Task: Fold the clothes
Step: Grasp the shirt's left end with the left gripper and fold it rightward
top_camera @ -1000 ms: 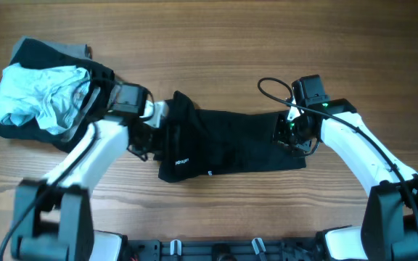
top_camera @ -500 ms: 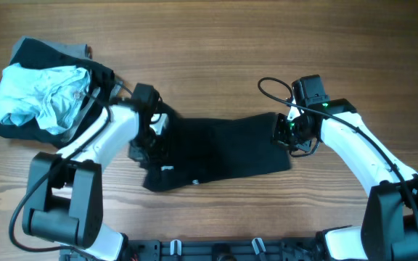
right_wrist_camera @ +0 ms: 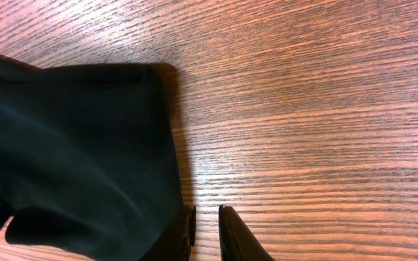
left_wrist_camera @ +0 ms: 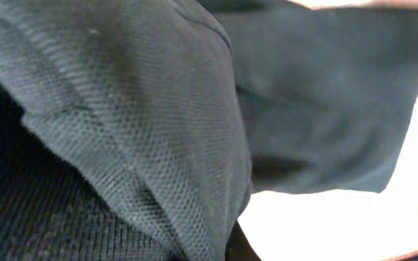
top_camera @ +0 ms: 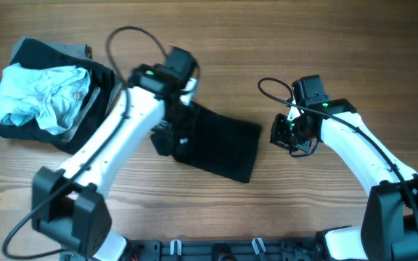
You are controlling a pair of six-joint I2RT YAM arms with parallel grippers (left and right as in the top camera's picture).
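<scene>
A black garment [top_camera: 223, 145] lies doubled over in the middle of the table. My left gripper [top_camera: 171, 138] is shut on its left part; the arm reaches across from the left. In the left wrist view the dark knit cloth [left_wrist_camera: 122, 109] fills the frame and hides the fingers. My right gripper [top_camera: 287, 136] sits low over bare wood just right of the garment, apart from it. In the right wrist view its fingers [right_wrist_camera: 207, 232] are almost closed, with only a thin slit of wood between them, and the black cloth [right_wrist_camera: 71, 145] lies to their left.
At the far left is a pile of clothes [top_camera: 9, 116], with a crumpled light blue garment [top_camera: 42, 94] on top of dark ones. A black cable [top_camera: 133, 36] loops above the left arm. Bare wooden table [top_camera: 339, 58] surrounds the garment.
My left gripper shut on the garment's left end and carried it up and to the right, doubling the cloth over. The garment's right edge drew away from the right gripper, which stayed put.
</scene>
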